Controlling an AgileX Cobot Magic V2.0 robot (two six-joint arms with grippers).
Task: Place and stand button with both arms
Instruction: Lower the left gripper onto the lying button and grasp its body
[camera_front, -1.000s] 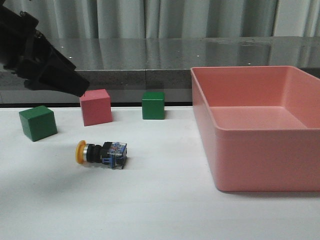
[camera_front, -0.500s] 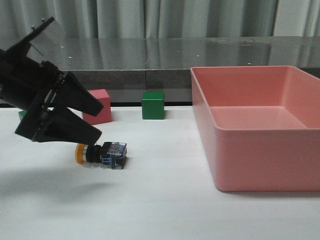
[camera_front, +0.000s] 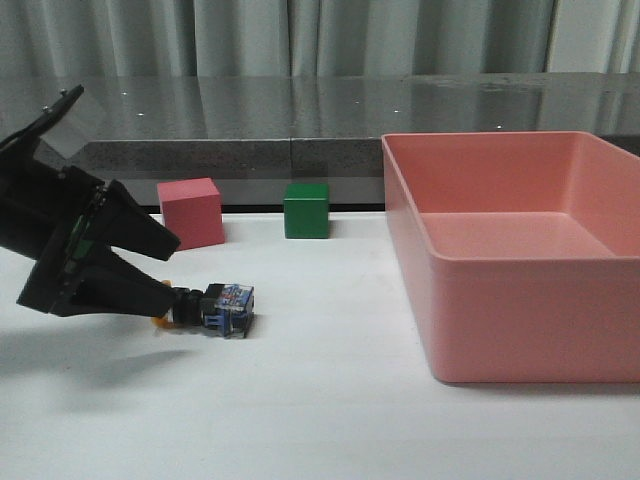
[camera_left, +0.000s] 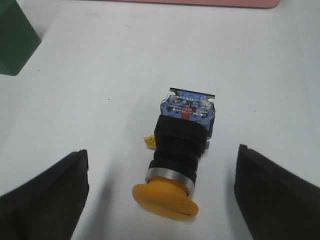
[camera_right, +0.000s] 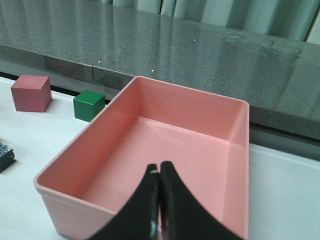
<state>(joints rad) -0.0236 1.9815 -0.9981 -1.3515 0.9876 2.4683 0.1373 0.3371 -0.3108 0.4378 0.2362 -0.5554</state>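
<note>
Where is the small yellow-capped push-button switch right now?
In the front view the yellow-capped push-button switch lies on its side on the white table, left of the pink bin, between the open left gripper's fingers.

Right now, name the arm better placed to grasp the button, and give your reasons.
Left. The left gripper is open, its fingers either side of the button, which lies on its side on the table. The right gripper is shut above the pink bin, away from the button.

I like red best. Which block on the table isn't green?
The red block, left of the green block by the back edge. It's the only cube that isn't green.
</note>
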